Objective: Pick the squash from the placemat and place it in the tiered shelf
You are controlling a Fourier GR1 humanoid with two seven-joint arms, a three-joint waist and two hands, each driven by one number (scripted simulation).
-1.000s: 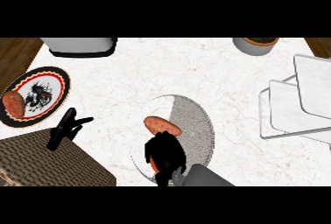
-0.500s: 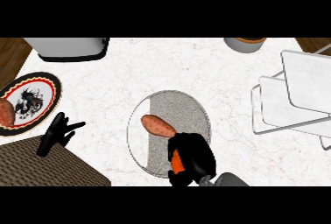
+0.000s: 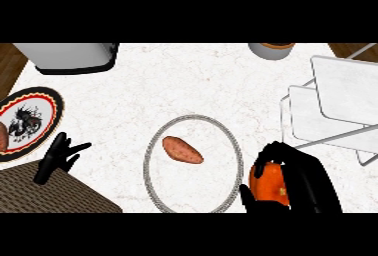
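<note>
Broadly, a white marbled counter top (image 3: 184,85) fills the view. At its right stands a white tiered wire shelf (image 3: 332,107), its flat trays stepped one above the other. A dark woven mat (image 3: 44,192) covers the lower left corner, and a grey box-shaped appliance (image 3: 70,56) sits at the upper left. A round patterned plate with a dark rim (image 3: 29,122) lies at the left edge. In the middle lies a round grey placemat (image 3: 214,165), and on it, left of centre, an elongated reddish-brown vegetable (image 3: 181,149) is seen lying at a slant. A small grey pot (image 3: 272,50) is cut off at the top.

The black right hand (image 3: 303,175) is held just beside the placemat's right rim, below the shelf, its fingers curled round an orange squash (image 3: 269,185), which is partly hidden. The black left hand (image 3: 57,157) rests at the woven mat's edge, fingers apparently straight and spread, holding nothing.
</note>
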